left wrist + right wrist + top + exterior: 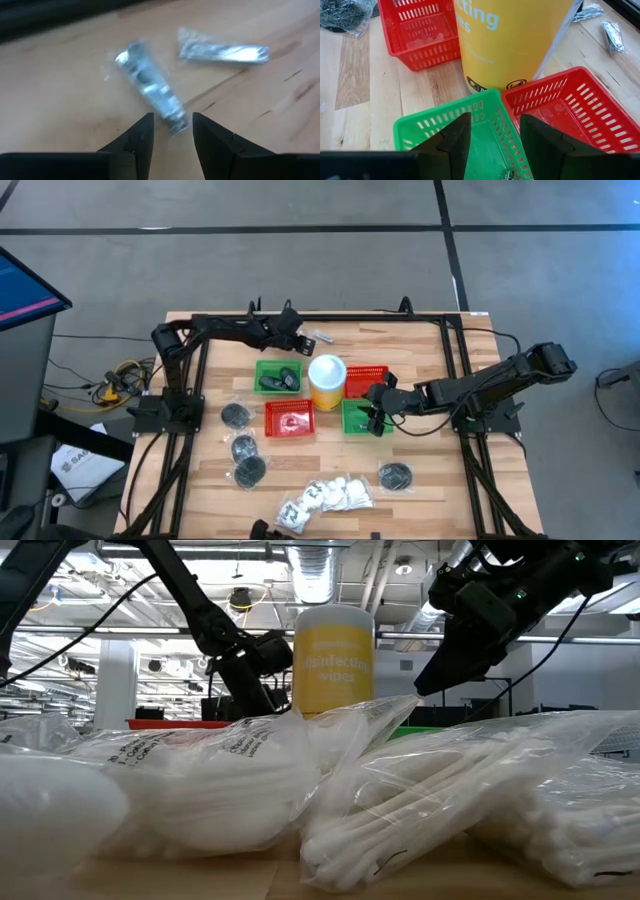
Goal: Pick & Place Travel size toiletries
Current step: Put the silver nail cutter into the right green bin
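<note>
The left gripper [169, 134] hovers at the table's [440, 480] far edge, its fingers apart and empty, over 2 silvery packets [150, 87] lying on the wood. The right gripper [491, 137] (fingers also parted, holding nothing) hangs above a green basket [485, 117] beside the yellow tub [326, 379]. Other bagged toiletries [325, 498] lie along the near edge.

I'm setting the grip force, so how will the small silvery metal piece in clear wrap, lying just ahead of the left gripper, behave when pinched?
The small silvery metal piece looks stiff, so it should not flop. Its crinkled clear wrap may slide between the open fingers of the left gripper. It lies flat on the wooden table, so rolling seems unlikely, though it may skid if nudged.
</note>
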Controlling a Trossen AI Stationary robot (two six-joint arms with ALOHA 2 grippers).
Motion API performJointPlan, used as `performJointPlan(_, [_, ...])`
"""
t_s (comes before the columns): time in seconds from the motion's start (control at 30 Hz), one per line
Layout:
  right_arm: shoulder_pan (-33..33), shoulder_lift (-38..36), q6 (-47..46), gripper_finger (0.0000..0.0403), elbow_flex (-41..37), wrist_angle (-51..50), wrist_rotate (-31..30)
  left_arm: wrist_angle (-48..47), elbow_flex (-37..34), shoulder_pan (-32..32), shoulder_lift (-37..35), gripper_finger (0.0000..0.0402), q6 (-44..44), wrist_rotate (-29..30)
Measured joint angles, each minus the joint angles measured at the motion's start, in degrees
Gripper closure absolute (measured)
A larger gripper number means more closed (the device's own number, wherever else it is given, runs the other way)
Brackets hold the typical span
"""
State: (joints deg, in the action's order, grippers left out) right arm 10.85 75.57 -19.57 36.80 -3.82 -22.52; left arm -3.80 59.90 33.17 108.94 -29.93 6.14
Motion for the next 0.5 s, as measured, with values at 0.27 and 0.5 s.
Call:
performJointPlan(0.27, [0.2, 0.0, -0.6, 0.0244, 0.0, 0.0, 0.0, 0.3, 1.1, -0.2, 0.9, 0.0275, -0.7, 1.0])
performJointPlan(0.5, [0.4, 0.2, -0.6, 0.0244, 0.0, 0.0, 0.0, 0.1, 1.1, -0.8, 1.1, 0.0275, -0.8, 1.2])
